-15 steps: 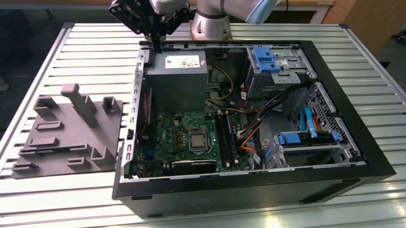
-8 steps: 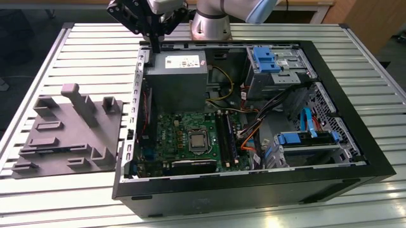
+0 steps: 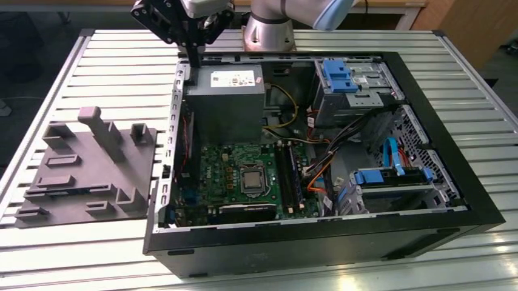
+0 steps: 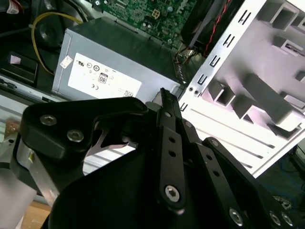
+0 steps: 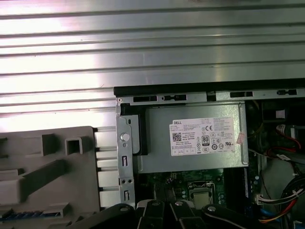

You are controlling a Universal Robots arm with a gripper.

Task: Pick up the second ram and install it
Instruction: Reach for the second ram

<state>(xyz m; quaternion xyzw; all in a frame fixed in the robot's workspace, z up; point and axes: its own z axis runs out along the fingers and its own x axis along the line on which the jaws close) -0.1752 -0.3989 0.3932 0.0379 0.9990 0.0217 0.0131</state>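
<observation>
Bluish, cut off at the first wrist view's edge, the second ram (image 5: 24,215) seems to lie on the tray (image 3: 81,188) at nine o'clock of the case (image 3: 324,236), while my gripper (image 3: 194,63), clenched empty, hangs at its eleven.

Ribbed aluminium table surface (image 3: 105,66): open black metal computer case (image 3: 324,239) lies at centre. Grey power-supply box (image 3: 227,100) in a case corner, green motherboard (image 3: 235,167) just beside it. Grey moulded plastic fixture (image 3: 89,176) near surface's edge, exterior view's left.
</observation>
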